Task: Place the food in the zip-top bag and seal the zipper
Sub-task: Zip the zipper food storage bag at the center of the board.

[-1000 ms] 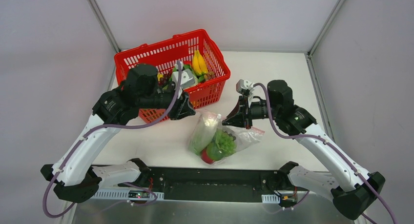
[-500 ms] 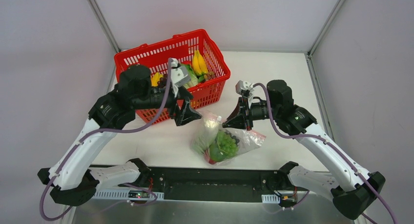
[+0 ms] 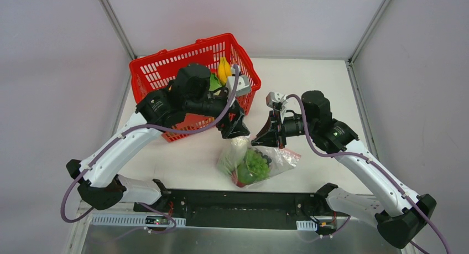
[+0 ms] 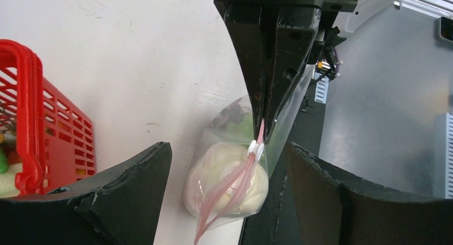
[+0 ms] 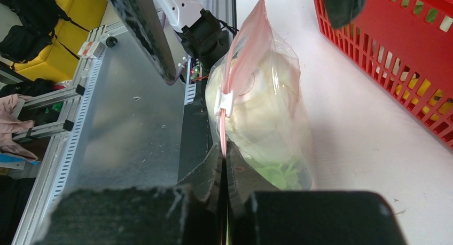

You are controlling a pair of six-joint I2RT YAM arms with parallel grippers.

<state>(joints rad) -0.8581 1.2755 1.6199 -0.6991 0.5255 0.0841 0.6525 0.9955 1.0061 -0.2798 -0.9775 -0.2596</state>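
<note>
Right wrist view: the right gripper (image 5: 223,162) is clamped tight on the near end of the pink-red zipper (image 5: 237,47). It holds that edge of the zip-top bag (image 5: 291,95) up while the bag's body rests on the table (image 3: 182,160). A white slider (image 5: 225,102) sits on the strip just beyond the fingertips. Inside the bag, leafy greens (image 5: 278,173) lie closest to the fingers and a pale cabbage (image 5: 256,122) lies further out. The left gripper (image 4: 227,149) stands wide, one finger on either side of the bag's top, holding nothing. Beside that arm, a red mesh basket (image 3: 166,66) holds bananas (image 3: 223,70).
</note>
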